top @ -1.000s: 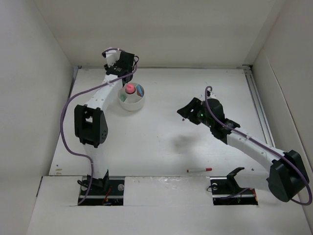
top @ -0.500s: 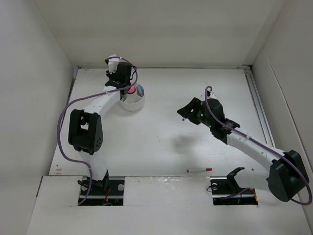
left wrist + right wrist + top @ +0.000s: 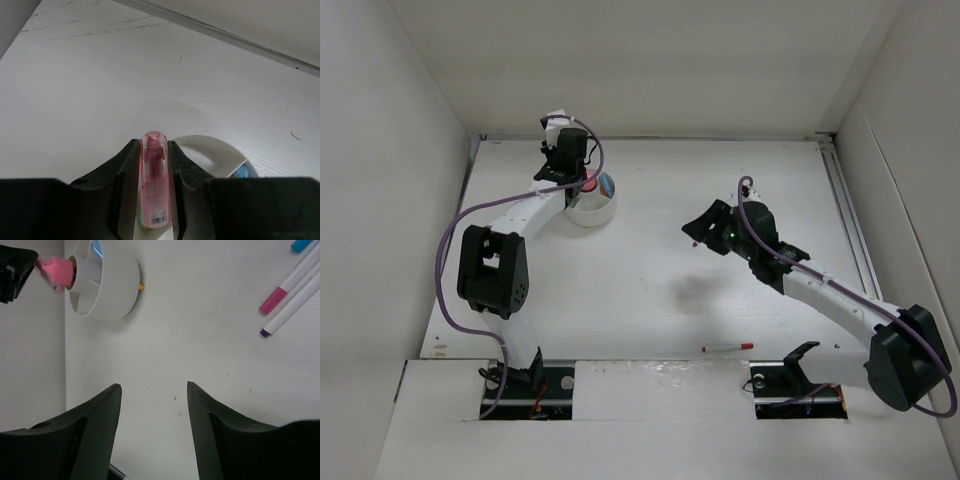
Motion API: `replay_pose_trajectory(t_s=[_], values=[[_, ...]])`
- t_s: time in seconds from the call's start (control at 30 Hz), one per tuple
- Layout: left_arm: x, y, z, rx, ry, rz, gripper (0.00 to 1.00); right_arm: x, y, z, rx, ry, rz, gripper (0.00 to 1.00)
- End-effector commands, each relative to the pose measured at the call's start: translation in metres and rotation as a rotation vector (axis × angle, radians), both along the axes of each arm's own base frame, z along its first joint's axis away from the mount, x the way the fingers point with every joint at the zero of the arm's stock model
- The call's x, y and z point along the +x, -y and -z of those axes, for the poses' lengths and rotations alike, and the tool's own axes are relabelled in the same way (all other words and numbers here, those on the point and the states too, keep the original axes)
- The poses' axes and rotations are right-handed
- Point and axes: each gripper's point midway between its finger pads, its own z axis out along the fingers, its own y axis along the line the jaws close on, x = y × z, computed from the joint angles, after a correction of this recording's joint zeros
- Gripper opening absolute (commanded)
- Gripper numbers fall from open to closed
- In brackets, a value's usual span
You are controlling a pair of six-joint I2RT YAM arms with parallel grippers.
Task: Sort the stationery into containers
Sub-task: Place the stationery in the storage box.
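Note:
My left gripper (image 3: 152, 143) is shut on a small pink block (image 3: 153, 180), a piece of the stationery. It holds the block over the back-left part of the round white cup (image 3: 210, 147), the container. From above, the left gripper (image 3: 577, 177) and the pink block (image 3: 588, 183) are at the cup's (image 3: 592, 212) back-left rim. A blue item (image 3: 608, 184) lies in one compartment. My right gripper (image 3: 154, 386) is open and empty above bare table, right of the cup (image 3: 107, 287). A red-capped pen (image 3: 727, 347) lies near the front edge.
In the right wrist view, three pens lie at the upper right: pink-capped (image 3: 278, 296), purple-tipped (image 3: 292, 312), blue-capped (image 3: 302, 244). A tiny yellow speck (image 3: 141, 287) sits by the cup. White walls enclose the table; a rail (image 3: 850, 220) runs along the right side.
The left wrist has come in closer over the cup with the pink block, and its elbow has shifted left. The right arm has not moved.

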Motion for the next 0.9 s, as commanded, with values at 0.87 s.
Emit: replay_pose_trajectory(t_s=[0.87], values=[[-0.007, -0.001, -0.009, -0.049, 0.072, 0.102, 0.00, 0.011, -0.007, -0.019, 0.014, 0.053, 0.002, 0.61]])
